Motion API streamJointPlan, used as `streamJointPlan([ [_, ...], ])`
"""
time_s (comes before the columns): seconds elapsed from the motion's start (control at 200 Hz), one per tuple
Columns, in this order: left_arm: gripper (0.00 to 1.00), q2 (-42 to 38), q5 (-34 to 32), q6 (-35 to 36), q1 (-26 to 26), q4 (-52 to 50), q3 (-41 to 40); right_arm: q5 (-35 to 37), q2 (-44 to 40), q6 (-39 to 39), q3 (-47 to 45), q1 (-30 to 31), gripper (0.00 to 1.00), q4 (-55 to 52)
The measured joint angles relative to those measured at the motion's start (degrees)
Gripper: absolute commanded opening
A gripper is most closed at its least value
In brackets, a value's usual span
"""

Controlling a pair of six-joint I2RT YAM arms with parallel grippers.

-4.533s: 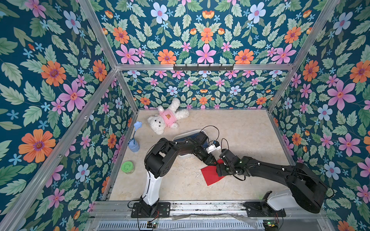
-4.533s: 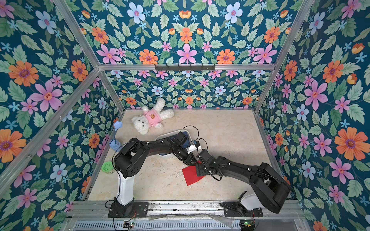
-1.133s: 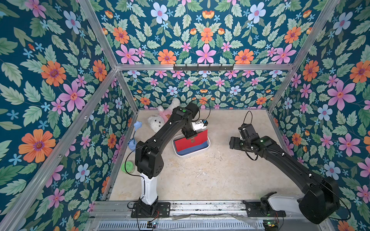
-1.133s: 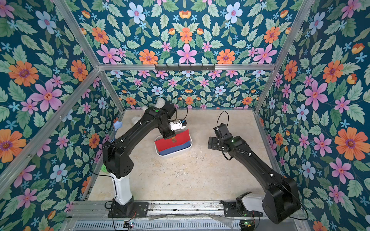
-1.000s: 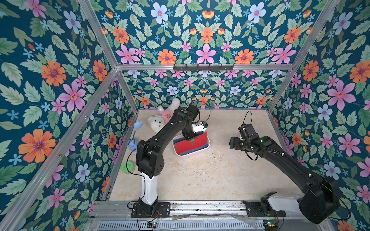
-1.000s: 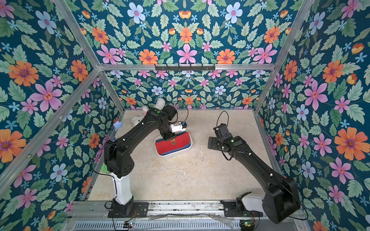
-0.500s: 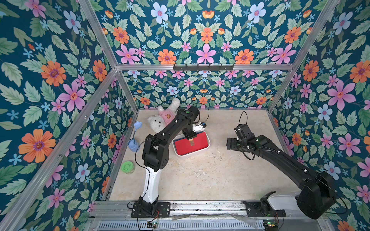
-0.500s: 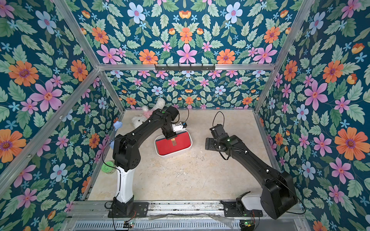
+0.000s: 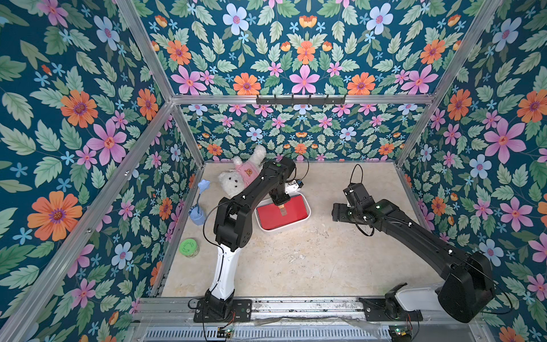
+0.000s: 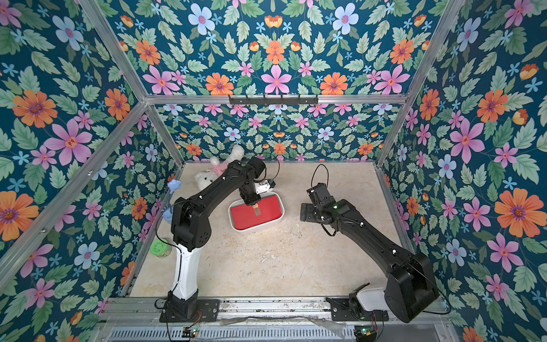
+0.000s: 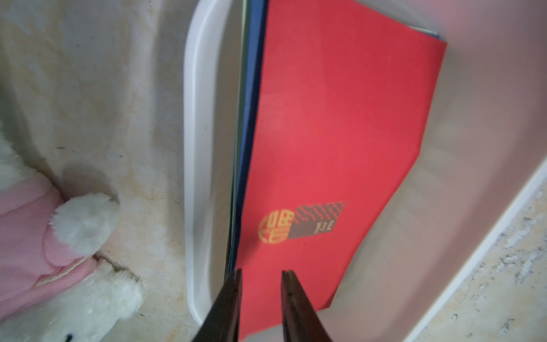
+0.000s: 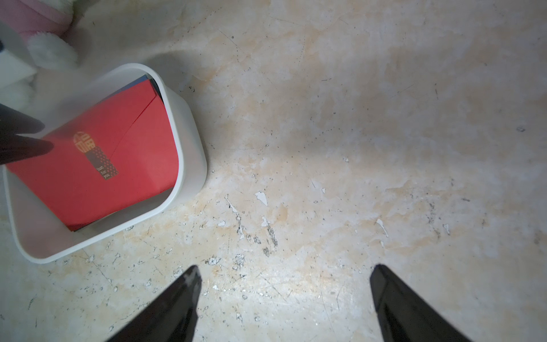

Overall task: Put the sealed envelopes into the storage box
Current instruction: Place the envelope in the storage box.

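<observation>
The white storage box [image 9: 281, 230] [image 10: 257, 229] stands on the floor left of centre. A red sealed envelope [image 9: 291, 213] [image 10: 266, 213] [image 11: 340, 133] [image 12: 142, 165] lies flat on top inside it, its gold and brown sticker facing up. Navy and green edges of other envelopes [image 11: 251, 118] show beneath it. My left gripper [image 9: 280, 204] [image 10: 253, 203] [image 11: 261, 274] hangs just over the red envelope's back edge, its fingers a little apart and holding nothing. My right gripper [image 9: 336, 212] [image 10: 305, 212] [image 12: 285, 271] is open wide over bare floor to the right of the box.
A white teddy bear [image 9: 236, 180] in a pink shirt lies just behind the box, close to my left arm. A small blue cup with a flower [image 9: 197, 214] and a green-lidded jar [image 9: 188, 248] stand along the left wall.
The red envelope went from tilted in the box to lying flat. My left gripper's fingers have parted and let it go. My right gripper drifted slightly towards the box.
</observation>
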Motion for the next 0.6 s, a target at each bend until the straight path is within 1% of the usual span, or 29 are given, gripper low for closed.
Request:
streamJointPlan([
  [0.075,0.29,-0.44,-0.42,-0.57,0.0,-0.63,1.29,0.02,0.0,0.02,0.0,0.0,0.92,0.0],
  [0.25,0.29,-3.21,-1.07,-2.4,0.0,-1.42,2.93,-0.02,0.0,0.24,0.0,0.0,0.92,0.09],
  [0.28,0.29,-3.72,-1.16,-3.23,0.0,-1.31,2.97,-0.02,0.07,0.24,0.0,0.0,0.94,0.2],
  [0.325,0.3,-4.61,-1.2,-4.22,0.0,-0.76,2.75,-0.02,0.17,0.37,0.04,-0.02,0.99,0.52],
  [0.37,0.31,-5.81,-1.22,-5.86,0.0,0.42,2.01,0.09,0.46,0.44,0.26,-0.02,0.99,0.76],
  [0.465,0.38,-9.7,-1.09,-10.91,0.0,4.31,-1.38,0.39,0.72,0.46,0.59,-0.87,0.99,1.77],
  [0.52,0.38,-12.76,-0.46,-14.86,0.0,7.65,-4.52,-0.59,0.57,0.46,0.28,-2.54,0.99,3.19],
  [0.6,0.4,-17.7,0.35,-22.03,0.0,13.86,-10.38,-3.02,0.07,0.76,-1.14,-5.07,0.93,6.19],
])
